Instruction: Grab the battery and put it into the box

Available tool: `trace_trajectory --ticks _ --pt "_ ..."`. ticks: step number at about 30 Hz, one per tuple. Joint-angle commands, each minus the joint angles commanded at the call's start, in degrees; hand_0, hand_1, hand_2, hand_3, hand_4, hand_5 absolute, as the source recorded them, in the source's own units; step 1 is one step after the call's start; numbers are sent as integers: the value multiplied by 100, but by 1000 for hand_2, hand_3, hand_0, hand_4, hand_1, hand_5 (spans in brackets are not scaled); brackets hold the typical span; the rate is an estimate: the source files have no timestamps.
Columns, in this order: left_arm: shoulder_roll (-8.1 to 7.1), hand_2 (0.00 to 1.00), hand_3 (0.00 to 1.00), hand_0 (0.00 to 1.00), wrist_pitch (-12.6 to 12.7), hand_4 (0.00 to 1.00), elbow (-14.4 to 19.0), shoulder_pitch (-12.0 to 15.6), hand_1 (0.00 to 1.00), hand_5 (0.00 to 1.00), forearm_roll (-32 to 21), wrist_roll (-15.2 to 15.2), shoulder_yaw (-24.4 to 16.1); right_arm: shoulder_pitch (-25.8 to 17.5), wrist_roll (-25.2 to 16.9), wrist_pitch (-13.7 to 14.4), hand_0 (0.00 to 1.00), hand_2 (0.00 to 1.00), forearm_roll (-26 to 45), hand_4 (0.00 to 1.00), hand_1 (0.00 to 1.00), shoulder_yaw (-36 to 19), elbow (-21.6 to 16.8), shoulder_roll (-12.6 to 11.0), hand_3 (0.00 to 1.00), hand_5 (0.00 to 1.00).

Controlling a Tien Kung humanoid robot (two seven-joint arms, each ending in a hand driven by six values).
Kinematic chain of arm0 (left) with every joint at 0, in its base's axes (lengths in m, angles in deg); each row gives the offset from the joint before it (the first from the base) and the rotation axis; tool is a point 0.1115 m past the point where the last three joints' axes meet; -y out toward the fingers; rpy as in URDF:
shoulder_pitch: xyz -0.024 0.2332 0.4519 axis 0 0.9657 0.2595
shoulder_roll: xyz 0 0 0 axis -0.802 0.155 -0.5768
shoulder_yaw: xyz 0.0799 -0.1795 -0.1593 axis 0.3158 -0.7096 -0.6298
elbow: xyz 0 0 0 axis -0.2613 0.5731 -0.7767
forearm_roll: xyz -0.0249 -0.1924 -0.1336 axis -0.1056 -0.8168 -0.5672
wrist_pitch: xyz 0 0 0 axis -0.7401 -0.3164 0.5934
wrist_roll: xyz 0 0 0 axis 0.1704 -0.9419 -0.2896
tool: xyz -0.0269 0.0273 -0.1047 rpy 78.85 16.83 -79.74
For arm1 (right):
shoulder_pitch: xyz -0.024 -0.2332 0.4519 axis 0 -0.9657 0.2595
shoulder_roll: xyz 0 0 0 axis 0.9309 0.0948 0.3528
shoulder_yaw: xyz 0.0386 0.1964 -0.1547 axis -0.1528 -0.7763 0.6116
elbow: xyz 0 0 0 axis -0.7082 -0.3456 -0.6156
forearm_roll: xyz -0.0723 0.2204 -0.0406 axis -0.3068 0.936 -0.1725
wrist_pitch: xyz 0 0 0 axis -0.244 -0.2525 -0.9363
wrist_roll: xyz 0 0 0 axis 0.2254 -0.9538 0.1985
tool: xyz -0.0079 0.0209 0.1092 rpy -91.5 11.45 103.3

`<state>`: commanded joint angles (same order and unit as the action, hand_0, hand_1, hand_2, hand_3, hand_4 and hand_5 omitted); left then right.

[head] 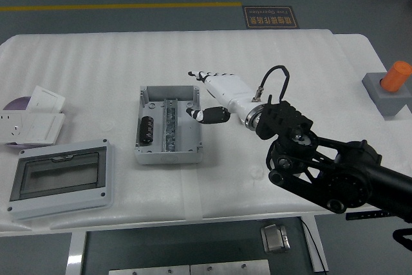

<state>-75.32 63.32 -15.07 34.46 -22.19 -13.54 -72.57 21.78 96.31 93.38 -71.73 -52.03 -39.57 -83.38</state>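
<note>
The dark cylindrical battery (147, 129) lies inside the open grey box (166, 152), in its left compartment beside the central rail. My right hand (201, 94), white with black fingertips, hovers just past the box's right rim with its fingers spread and nothing in them. Its black arm runs in from the lower right. The left arm does not show.
A grey cover with a dark window (59, 180) lies at the front left. White socket parts and a purple disc (29, 115) sit at the left edge. A grey block with an orange peg (389, 88) stands at the right edge.
</note>
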Motion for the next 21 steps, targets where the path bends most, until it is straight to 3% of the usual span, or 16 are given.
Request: trace_trajectory --ticks 3,8,12,21 --pt "-1 515 551 648 -1 572 0 -11 656 397 1 0 6 230 -57 -143 817 882 228 793 846 282 345 -306 996 515" --pt "-11 516 553 648 0 572 0 -41 657 394 20 -5 -1 594 -76 -573 801 861 323 799 835 831 835 -491 976 523" --pt "-19 513 552 649 1 545 0 -63 657 361 -16 -18 48 844 -65 -903 799 855 285 798 831 1331 1139 -442 964 523" --pt "-35 513 553 649 1 533 0 -98 657 343 -178 -61 242 1142 -141 -966 814 858 609 799 836 2016 1666 -180 967 518"
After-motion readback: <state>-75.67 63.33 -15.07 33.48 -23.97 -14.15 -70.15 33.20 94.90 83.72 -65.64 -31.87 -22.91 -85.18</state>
